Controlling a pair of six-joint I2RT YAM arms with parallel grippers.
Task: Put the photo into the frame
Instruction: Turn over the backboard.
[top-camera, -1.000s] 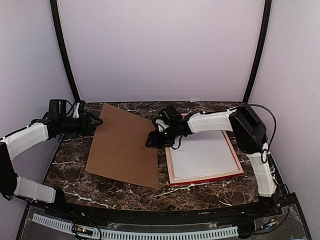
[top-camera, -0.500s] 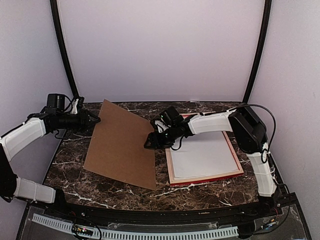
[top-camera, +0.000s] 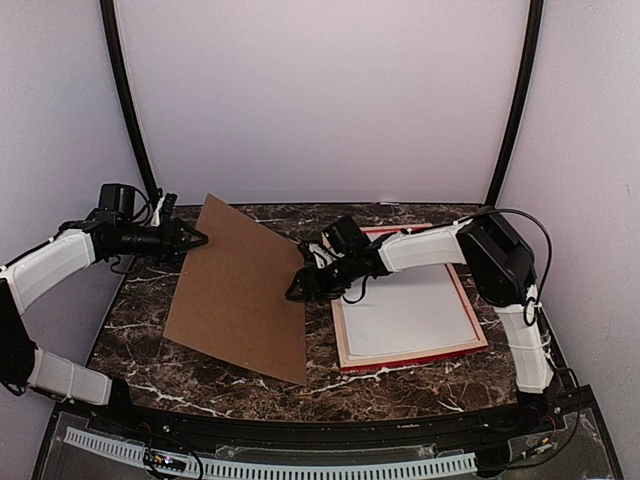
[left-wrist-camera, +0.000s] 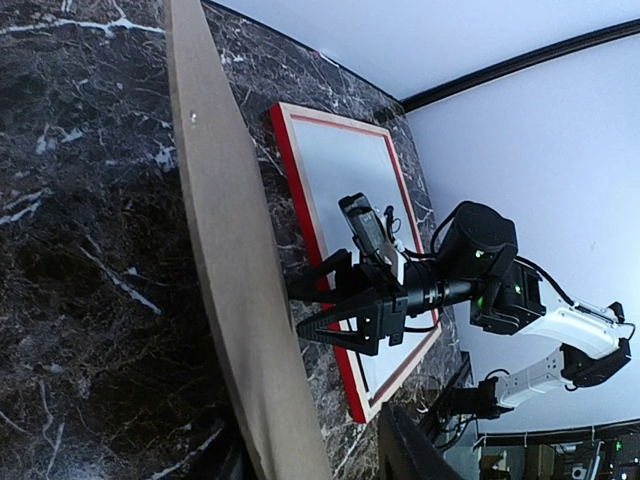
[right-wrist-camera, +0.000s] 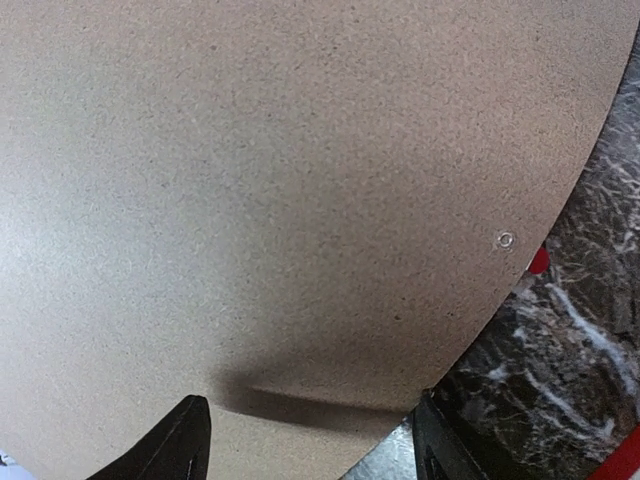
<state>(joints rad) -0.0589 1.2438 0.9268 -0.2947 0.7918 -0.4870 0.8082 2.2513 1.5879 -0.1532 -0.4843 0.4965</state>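
top external view. over the last second the left pincer (top-camera: 197, 239) has narrowed onto the left edge of the brown backing board (top-camera: 240, 290) and raised it. the board was already tilted a second ago. it still tilts, high at the left pincer and low toward the right pincer (top-camera: 296, 290). the left arm reaches in from the side, forearm roughly level, fingers pointing right. the right arm is folded across the frame (top-camera: 410, 358), wrist low, fingers pointing left at the board's right edge. it has crept slightly left with that edge. the frame lies flat on the marble table (top-camera: 140, 310) behind the right pincer, under its forearm, with a white sheet (top-camera: 410, 310) inside the rails. the photo's dark print shows in no view, so its place cannot be told. judgement: lifting the board is preparation only; loading the photo is not yet done.

left wrist view. the backing board (left-wrist-camera: 225, 230) runs up from between the left pincer's fingers (left-wrist-camera: 410, 455), so this pincer is clamped on the board. beyond the board the right pincer (left-wrist-camera: 298, 315) stands with jaws apart, tips at the board; contact cannot be confirmed. the frame's red rail (left-wrist-camera: 290, 170) lies behind it.

right wrist view. the backing board (right-wrist-camera: 300, 200) fills the view just ahead of the right pincer (right-wrist-camera: 315, 445). its fingers (right-wrist-camera: 180, 450) stand well apart with nothing gripped. slivers of red frame (right-wrist-camera: 538, 262) and marble table (right-wrist-camera: 560, 340) show to one side.
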